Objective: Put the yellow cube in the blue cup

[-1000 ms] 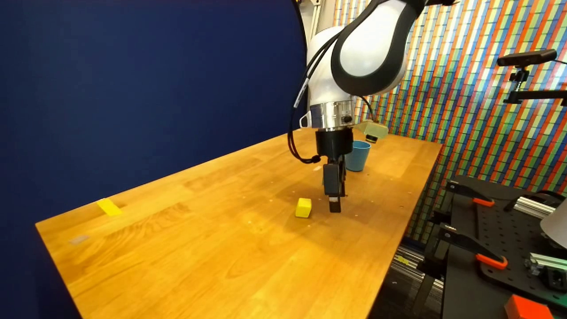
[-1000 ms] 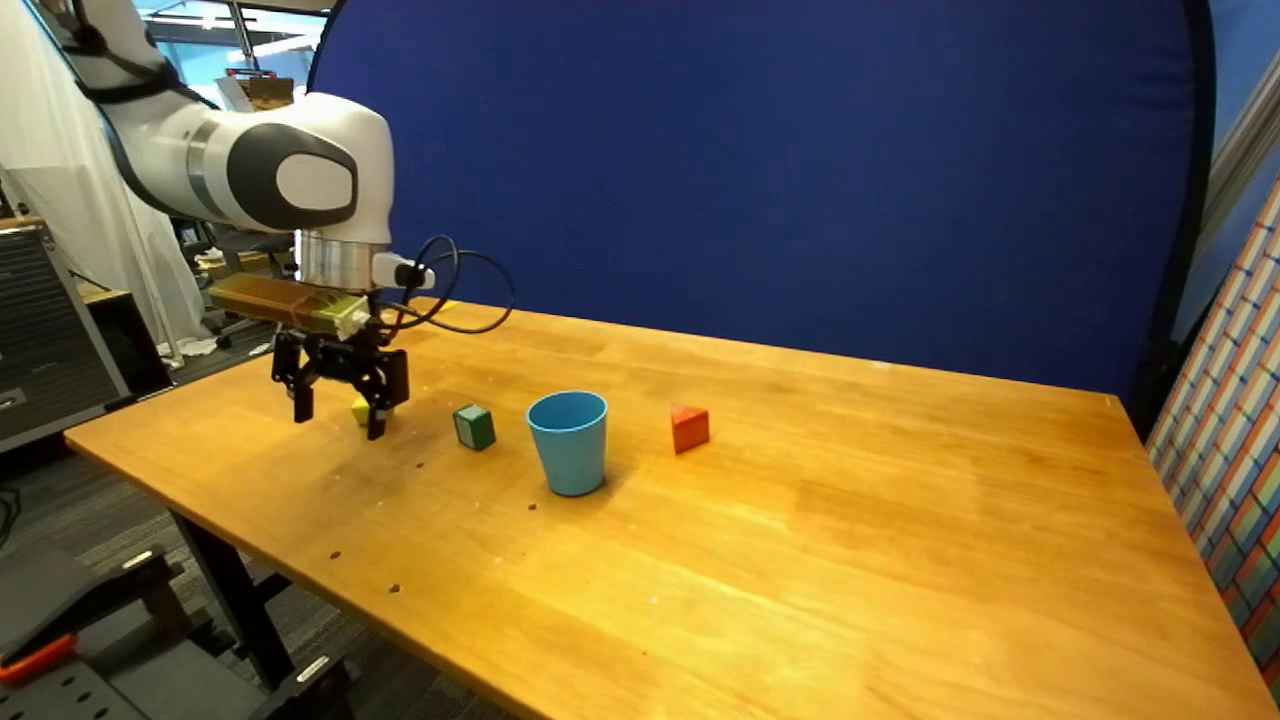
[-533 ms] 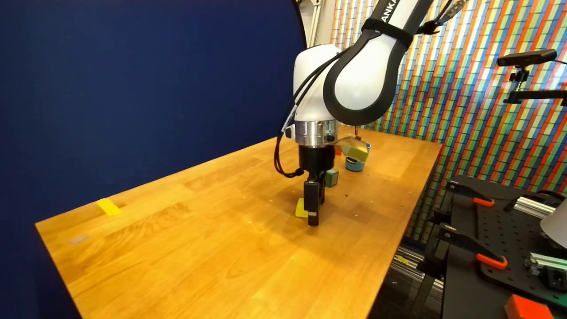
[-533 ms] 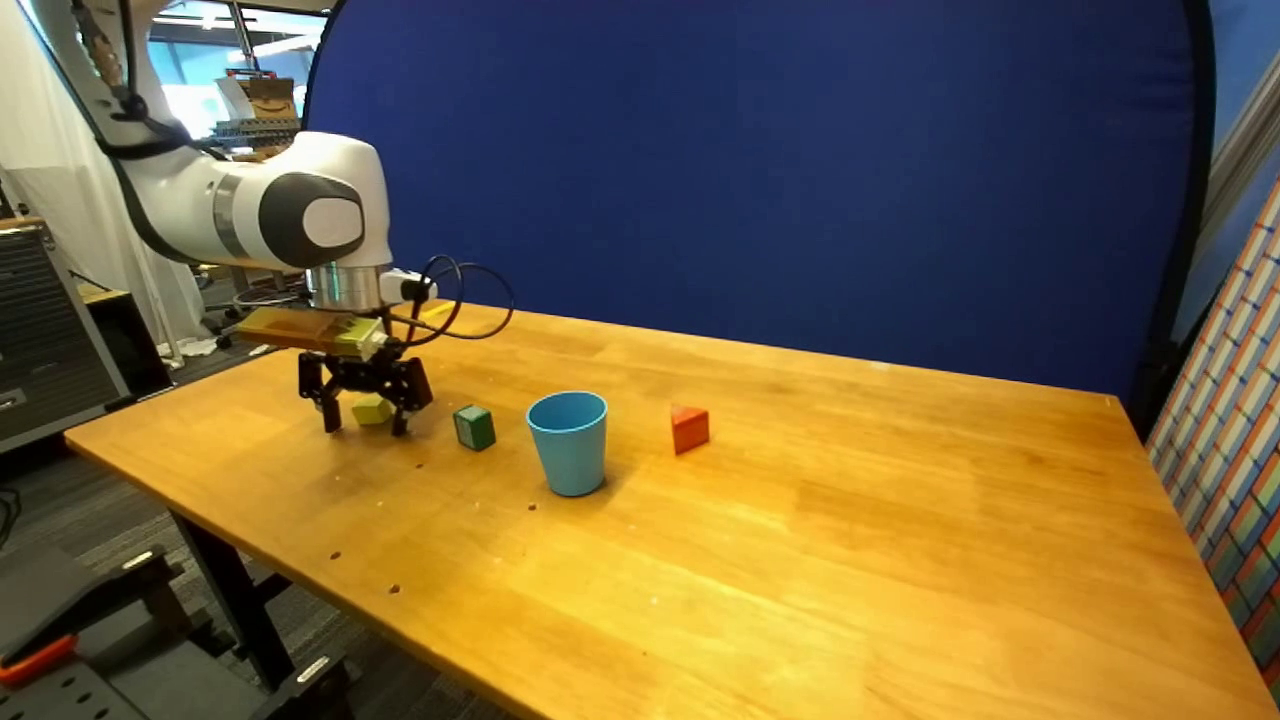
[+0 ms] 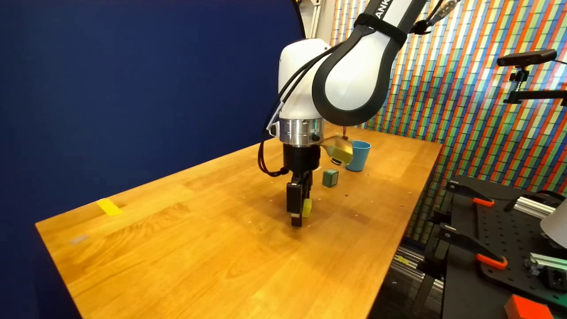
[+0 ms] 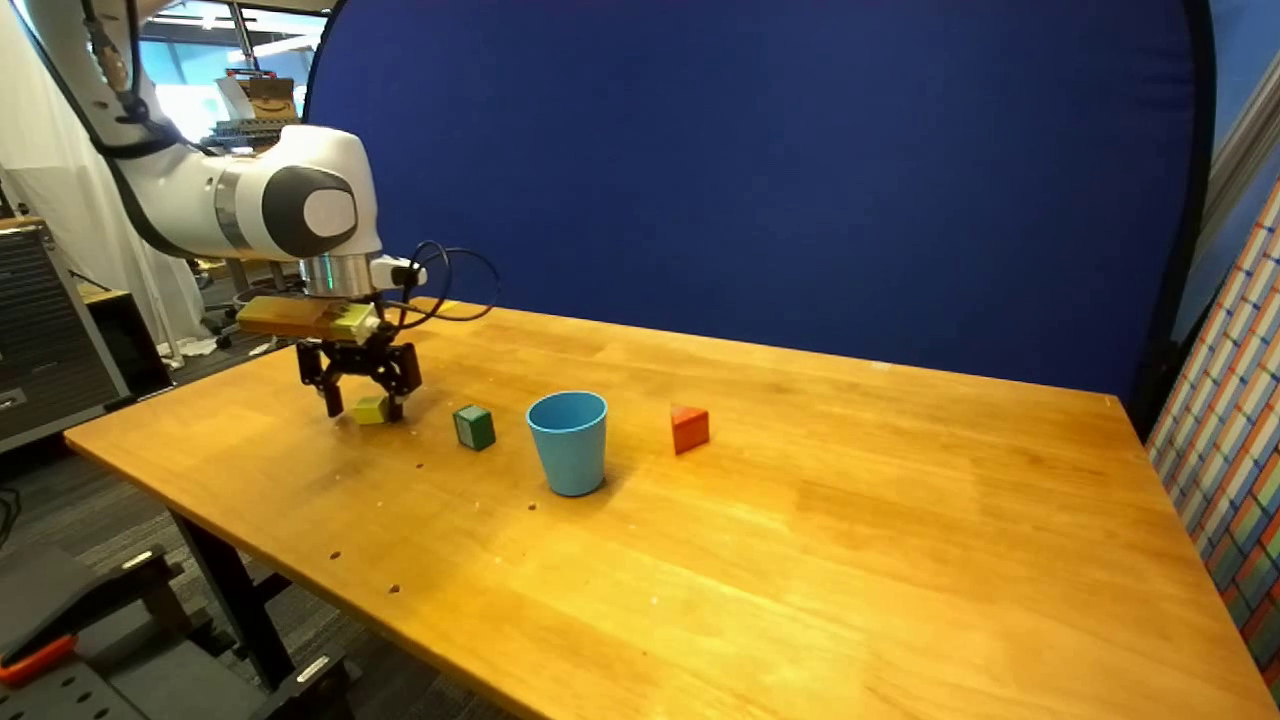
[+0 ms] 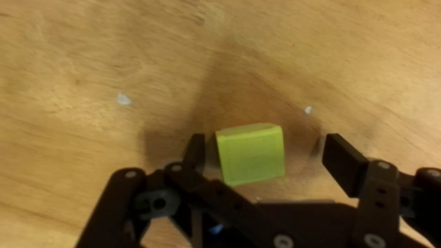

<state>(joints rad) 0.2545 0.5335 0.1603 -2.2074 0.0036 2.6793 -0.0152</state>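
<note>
The table [image 6: 850,570] looks like glossy wood, the cup [image 6: 572,456] smooth plastic, the yellow cube [image 7: 253,156] matt, the backdrop [image 6: 760,180] dull cloth.

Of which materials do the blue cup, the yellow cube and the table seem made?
Blue cup: probably plastic, satin; even colour, thin smooth rim.
Yellow cube: matte, perhaps plastic or painted wood; plain faces leave this open.
Table: wood, likely varnished; grain, soft shine.
</note>
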